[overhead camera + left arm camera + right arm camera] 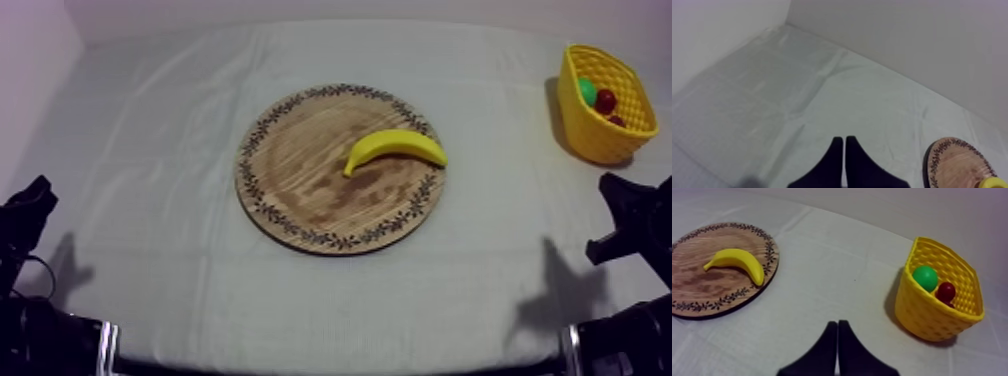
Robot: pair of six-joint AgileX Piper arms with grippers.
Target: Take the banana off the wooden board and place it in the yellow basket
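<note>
Fingers closed flat together on left gripper (844, 142), narrow wedge, nothing held; right gripper (837, 325) same; both raised well above the near edge of the table (150, 150), left and right corners; banana (396, 147) lies on the board (300, 190) mid-table, toward its right rim; basket (590, 135) at far right corner, green ball (587, 92) and small red fruit (606, 101) inside

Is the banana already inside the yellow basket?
No, the banana lies on the wooden board, apart from the yellow basket, which holds a green fruit and a small red fruit.
</note>
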